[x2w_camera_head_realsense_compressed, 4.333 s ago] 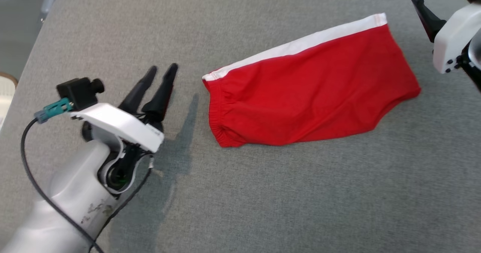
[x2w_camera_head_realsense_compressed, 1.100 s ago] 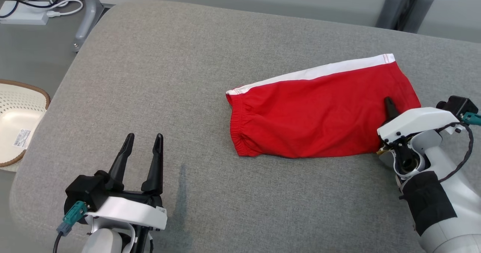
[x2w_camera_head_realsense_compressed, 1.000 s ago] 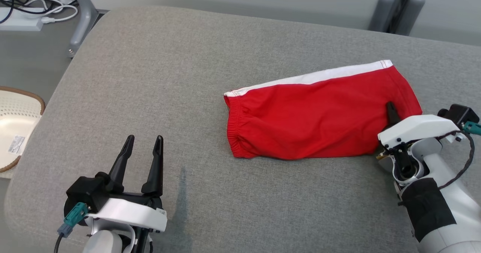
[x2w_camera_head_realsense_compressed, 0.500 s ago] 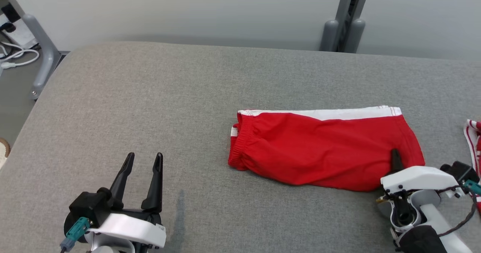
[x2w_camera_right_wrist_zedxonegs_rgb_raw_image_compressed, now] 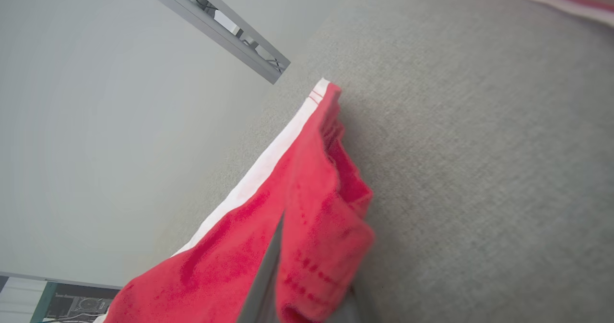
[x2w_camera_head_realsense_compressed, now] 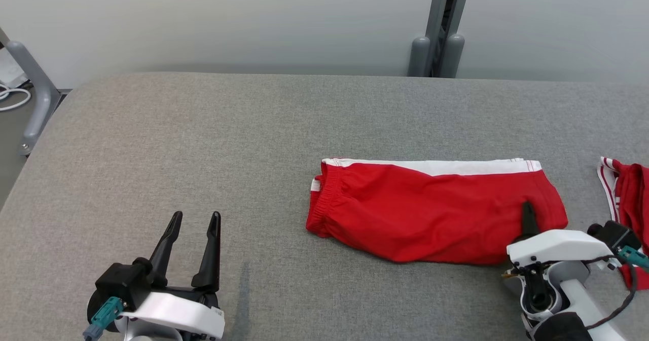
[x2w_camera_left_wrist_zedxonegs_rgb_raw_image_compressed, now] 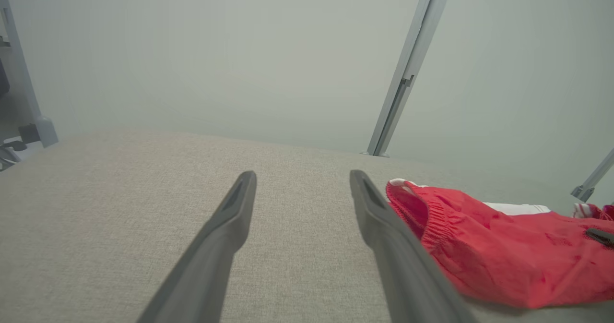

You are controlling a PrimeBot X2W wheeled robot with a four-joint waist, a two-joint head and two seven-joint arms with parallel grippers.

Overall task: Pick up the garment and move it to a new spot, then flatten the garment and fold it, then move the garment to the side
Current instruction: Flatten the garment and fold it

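**A:** Garments first: how many are you counting?

**B:** Two. The garment (x2w_camera_head_realsense_compressed: 436, 214), red with one white side stripe, is lying on the right half of the tabletop (x2w_camera_head_realsense_compressed: 203, 128), its waistband pointing left. A second garment (x2w_camera_head_realsense_compressed: 628, 199), red with white striped trim, is peeking in at the right edge, apart from the first.

**A:** And pincers?

**B:** Two as well. The left pincer (x2w_camera_head_realsense_compressed: 196, 214) is pointing forward at the lower left, its jaws standing wide with nothing between them, well apart from the garment. The right pincer (x2w_camera_head_realsense_compressed: 528, 214) is clamping tight on the garment's right hem corner.

**A:** What is carrying it all?

**B:** The tabletop is wearing a grey woven cover with rounded corners. Behind it a plain pale wall (x2w_camera_head_realsense_compressed: 253, 22) is running across, with one grey post (x2w_camera_head_realsense_compressed: 438, 27) standing against it. One grey metal leg (x2w_camera_head_realsense_compressed: 30, 92) is slanting at the far left, and one white cable (x2w_camera_head_realsense_compressed: 10, 98) is lying beside it.

**A:** Are the wrist cameras adding anything?

**B:** The left wrist view is looking sidelong into the gathered elastic waistband, and it is catching a second post (x2w_camera_left_wrist_zedxonegs_rgb_raw_image_compressed: 592, 179) at the far right. The right wrist view is showing red cloth bunching between its two fingers (x2w_camera_right_wrist_zedxonegs_rgb_raw_image_compressed: 266, 275). In the head view the white wrist housing is covering that pinch, with a single dark fingertip lying on top of the cloth.
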